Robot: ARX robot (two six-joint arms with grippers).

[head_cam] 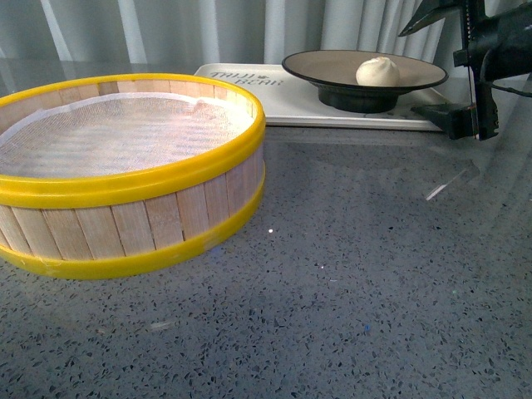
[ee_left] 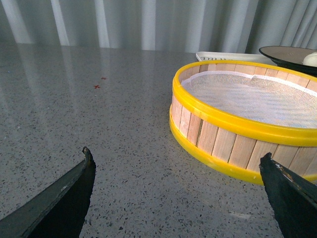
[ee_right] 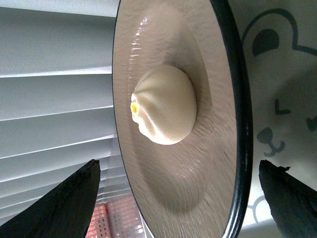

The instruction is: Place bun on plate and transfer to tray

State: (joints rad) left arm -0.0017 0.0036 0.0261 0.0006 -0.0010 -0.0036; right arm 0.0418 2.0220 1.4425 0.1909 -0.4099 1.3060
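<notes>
The white bun (head_cam: 378, 71) lies on the beige plate (head_cam: 324, 65) with the black rim. The plate stands on the cream tray (head_cam: 287, 104) at the back of the table. My right gripper (head_cam: 453, 71) is open beside the plate's right edge, one finger above the rim and one down by the tray. In the right wrist view the bun (ee_right: 163, 105) lies on the plate (ee_right: 198, 163), and the open right gripper (ee_right: 178, 198) straddles the plate's rim without touching it. The tray's bear drawing (ee_right: 280, 104) shows behind. My left gripper (ee_left: 178, 198) is open and empty over bare table.
A round wooden steamer basket (head_cam: 125, 216) with yellow rims and white cloth lining stands at the left, close in front of the tray. In the left wrist view the basket (ee_left: 228, 144) is just beyond the gripper. Pale curtains hang behind the speckled grey table.
</notes>
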